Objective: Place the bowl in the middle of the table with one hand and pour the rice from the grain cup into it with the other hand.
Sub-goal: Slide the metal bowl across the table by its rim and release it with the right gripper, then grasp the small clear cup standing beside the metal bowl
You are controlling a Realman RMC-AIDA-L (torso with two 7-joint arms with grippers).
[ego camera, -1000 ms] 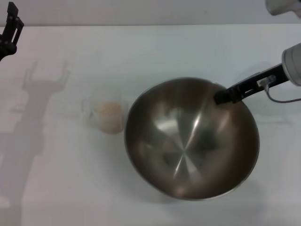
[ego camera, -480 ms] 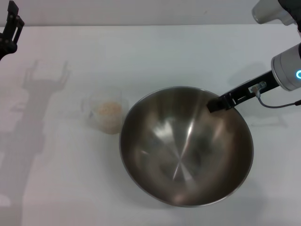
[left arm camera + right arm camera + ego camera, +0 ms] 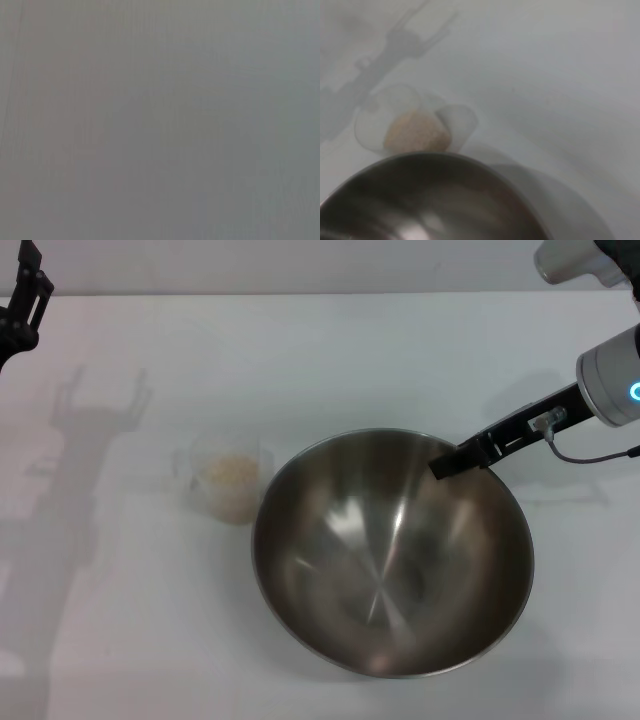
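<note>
The large steel bowl [image 3: 390,560] sits right of the table's [image 3: 300,350] centre. My right gripper [image 3: 450,462] is opening on its far right rim. The clear grain cup [image 3: 228,485] stands upright just left of the bowl, nearly touching it, with beige rice [image 3: 230,475] in its bottom. The right wrist view shows the bowl's rim [image 3: 430,165] close up, with the cup [image 3: 375,117] and the rice [image 3: 415,135] right behind it. My left gripper [image 3: 22,300] hangs open and empty at the far left corner, well away from the cup.
The table's far edge [image 3: 320,292] runs along the top of the head view. My left arm's shadow [image 3: 70,470] lies on the table left of the cup. The left wrist view shows only a plain grey surface.
My right gripper has dragged the bowl a little to the left and toward the front, closing the gap to the cup. The cup and the left arm have not moved.
</note>
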